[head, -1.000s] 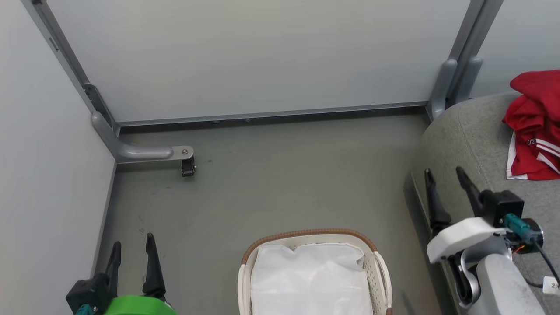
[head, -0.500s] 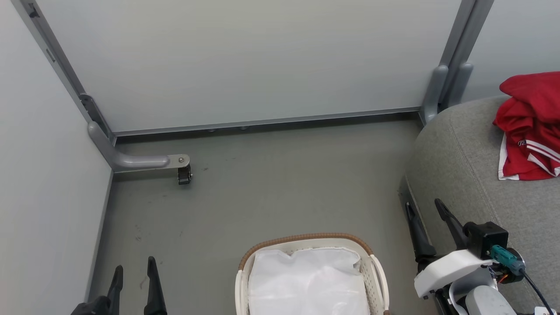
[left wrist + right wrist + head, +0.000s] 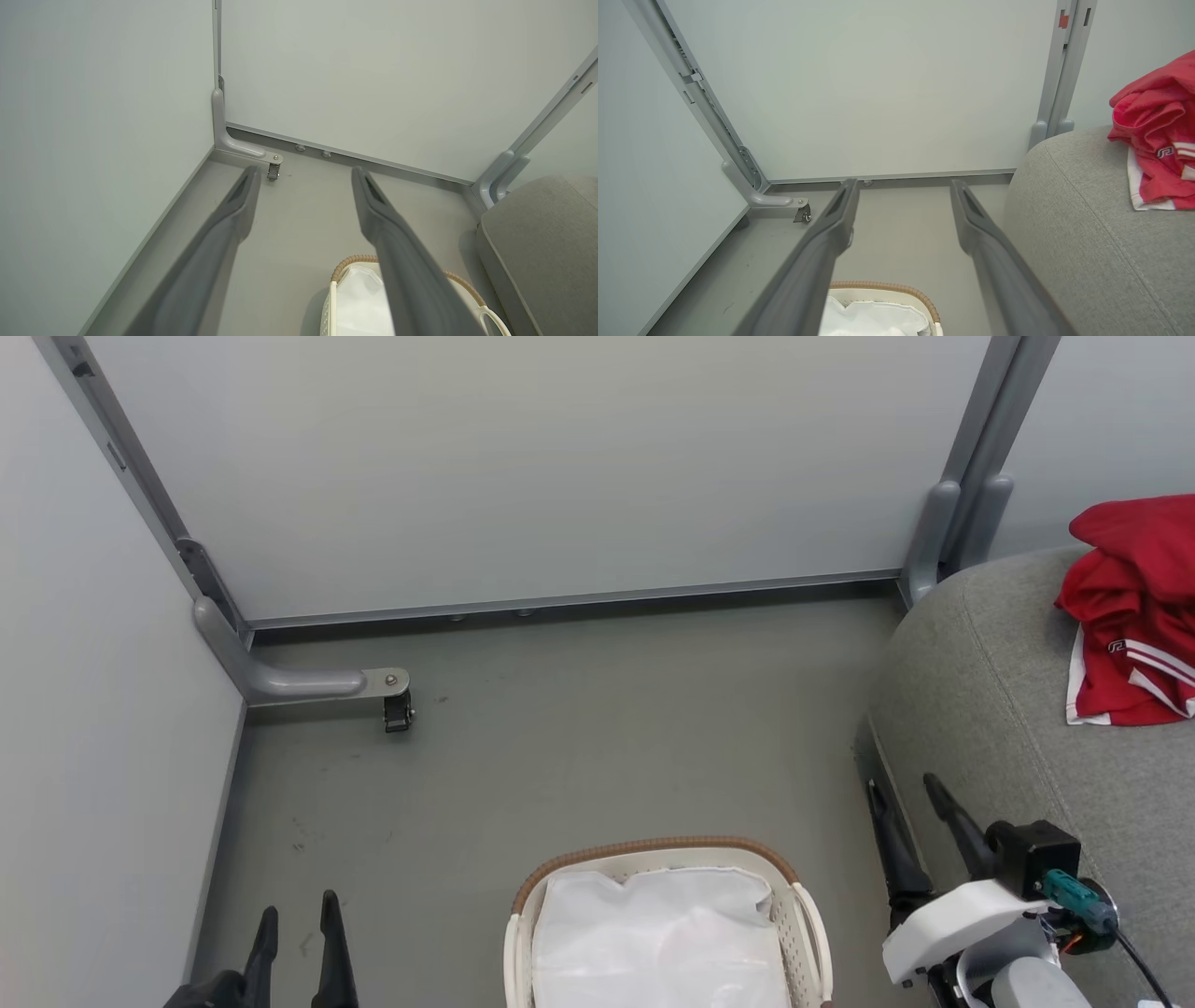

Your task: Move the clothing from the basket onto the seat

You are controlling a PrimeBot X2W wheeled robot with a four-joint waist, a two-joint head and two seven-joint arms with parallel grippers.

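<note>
The red clothing [image 3: 1134,611] with white stripes lies bunched on the grey seat [image 3: 999,709] at the right; it also shows as red clothing [image 3: 1155,135] on the seat [image 3: 1078,242] in the right wrist view. The white basket [image 3: 808,919] with a brown rim stands on the floor at bottom centre, holding a plain white liner [image 3: 658,943]. My left gripper [image 3: 299,919] is open at the lower left, apart from the basket [image 3: 345,268]. My right gripper [image 3: 906,784] is open beside the seat's near edge, empty, with the basket [image 3: 920,294] below it.
Pale panel walls close the space at the left and back, with a grey metal foot and small caster [image 3: 397,709] at the back left. A grey post [image 3: 943,532] stands at the seat's far corner. Bare grey floor [image 3: 597,737] lies between basket and back wall.
Both grippers have sunk lower in the head view, the left now showing just its fingers. The camera has shifted a little; clothing, basket and seat lie as before.
</note>
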